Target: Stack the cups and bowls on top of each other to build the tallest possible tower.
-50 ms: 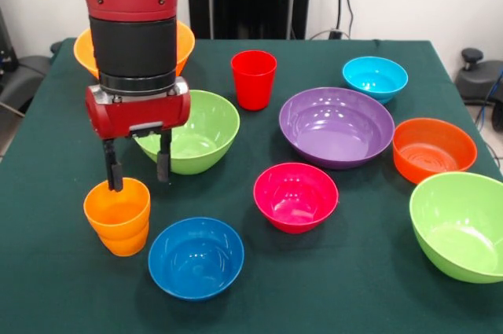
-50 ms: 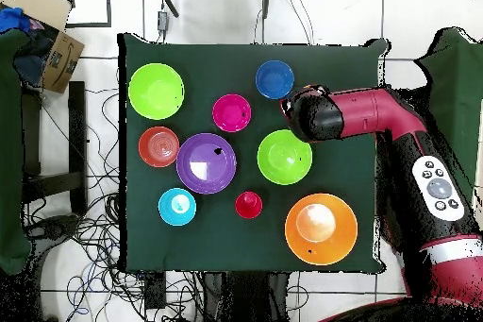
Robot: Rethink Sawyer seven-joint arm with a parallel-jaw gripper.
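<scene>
My gripper (image 1: 138, 167) hangs open at the front left, just above the orange cups (image 1: 118, 216), which stand nested upright. One fingertip (image 1: 115, 173) is at the cups' rim and the other is outside it in the air in front of a lime green bowl (image 1: 204, 130). In the overhead view the arm's head (image 2: 307, 115) hides the cups. The red cup (image 1: 253, 78) stands alone, upright, at the back middle. A dark blue bowl (image 1: 196, 257) lies beside the orange cups and a pink bowl (image 1: 295, 195) lies mid-table. No tower is in view.
A large yellow-orange bowl (image 1: 185, 43) sits behind the arm. The wide purple bowl (image 1: 336, 126), light blue bowl (image 1: 375, 76), orange bowl (image 1: 434, 148) and a second lime green bowl (image 1: 460, 224) fill the right side of the green cloth (image 1: 63, 287).
</scene>
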